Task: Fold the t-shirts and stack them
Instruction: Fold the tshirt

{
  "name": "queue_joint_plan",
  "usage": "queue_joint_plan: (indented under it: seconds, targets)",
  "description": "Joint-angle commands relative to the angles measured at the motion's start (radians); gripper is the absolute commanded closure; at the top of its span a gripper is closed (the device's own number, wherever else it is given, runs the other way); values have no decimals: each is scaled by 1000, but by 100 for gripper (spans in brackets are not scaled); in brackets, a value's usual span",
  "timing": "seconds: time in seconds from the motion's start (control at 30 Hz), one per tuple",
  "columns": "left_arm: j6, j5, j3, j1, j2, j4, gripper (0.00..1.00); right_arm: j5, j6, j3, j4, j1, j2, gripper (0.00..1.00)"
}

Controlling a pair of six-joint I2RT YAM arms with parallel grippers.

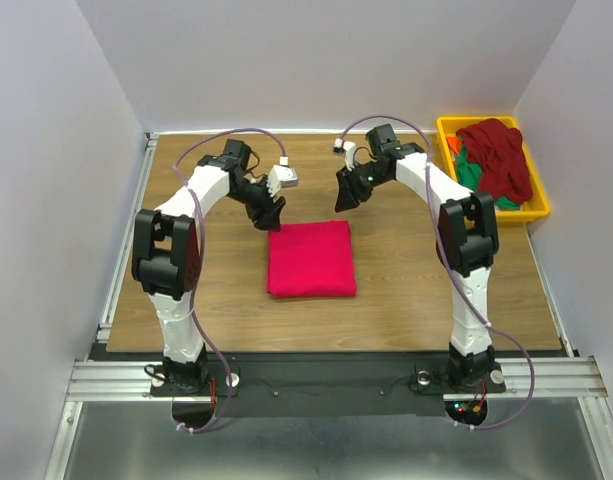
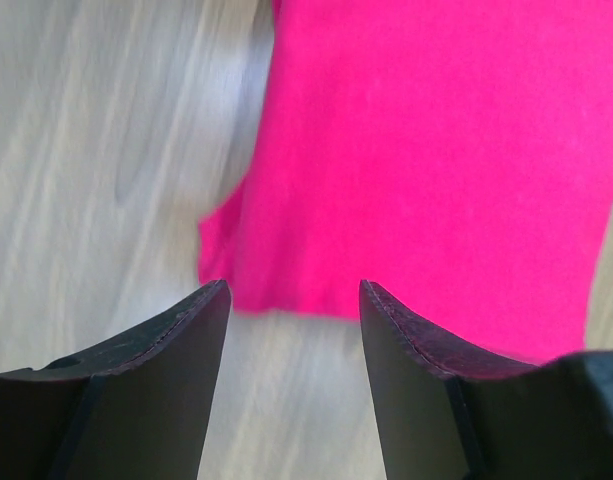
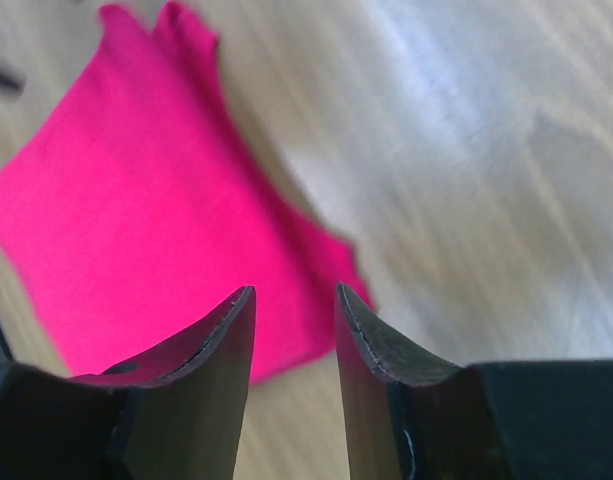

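Note:
A crimson-pink t-shirt [image 1: 310,259] lies folded into a rectangle on the middle of the wooden table [image 1: 416,290]. It also shows in the left wrist view [image 2: 436,160] and in the right wrist view [image 3: 136,230]. My left gripper [image 1: 272,213] hovers above the shirt's far left corner, open and empty [image 2: 294,288]. My right gripper [image 1: 347,196] hovers above and just beyond the far right corner, open and empty [image 3: 294,292]. A dark maroon shirt [image 1: 498,152] lies heaped in the yellow tray [image 1: 542,205], over a green one [image 1: 470,172] and an orange one [image 1: 452,145].
The yellow tray stands at the table's far right corner. White walls close in the table on the left, back and right. A metal rail runs along the table's left edge [image 1: 126,240].

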Motion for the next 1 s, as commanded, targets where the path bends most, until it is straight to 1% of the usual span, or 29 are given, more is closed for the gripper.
queue_joint_plan:
  seconds: [0.0,0.03,0.1,0.2,0.23,0.3,0.33,0.4,0.43,0.53,0.63,0.67,0.7,0.73,0.77,0.83,0.87,0.9,0.93,0.97]
  targets:
    - [9,-17,32,-57,17,81,35,-37,131,102,76,1,76,58]
    - [12,-22,46,-64,28,81,35,-37,135,105,79,3,84,60]
    - [15,-29,60,-70,60,75,36,-41,148,102,87,1,87,61]
    - [2,-42,74,-79,101,75,42,-67,149,62,102,1,54,62]
    - [-8,-45,74,-80,109,82,43,-70,149,42,114,1,44,61]
    - [-27,-63,69,-79,135,113,46,-71,134,10,120,1,32,55]
    - [-31,-66,68,-80,143,122,55,-63,126,-17,122,1,30,54]
    - [-37,-66,89,-79,172,130,64,-46,102,-36,122,1,34,54]
    - [-48,-60,97,-79,181,132,72,-23,82,-41,123,-2,46,55]
    - [-63,-37,160,-79,218,126,79,-5,66,-12,130,-14,61,57]
    - [-85,-26,207,-76,259,103,78,3,71,18,131,-23,54,59]
    - [-106,-22,232,-73,267,99,75,-4,74,28,131,-25,40,59]
    - [-125,-4,240,-64,264,101,68,-11,82,28,131,-28,28,59]
    - [-143,13,244,-54,255,102,59,-14,86,25,131,-29,14,59]
    - [-160,36,246,-47,242,104,55,-35,92,21,133,-30,-2,60]
    - [-206,104,234,-24,175,107,50,-92,118,-10,134,-30,-61,61]
    - [-226,122,197,-16,146,115,50,-116,134,-22,134,-30,-78,61]
    - [-266,156,171,-7,82,144,50,-147,149,-51,136,-30,-112,62]
    - [-293,173,142,1,51,159,50,-211,184,-74,137,-30,-126,62]
    - [-335,188,85,13,2,181,50,-239,204,-97,143,-28,-138,62]
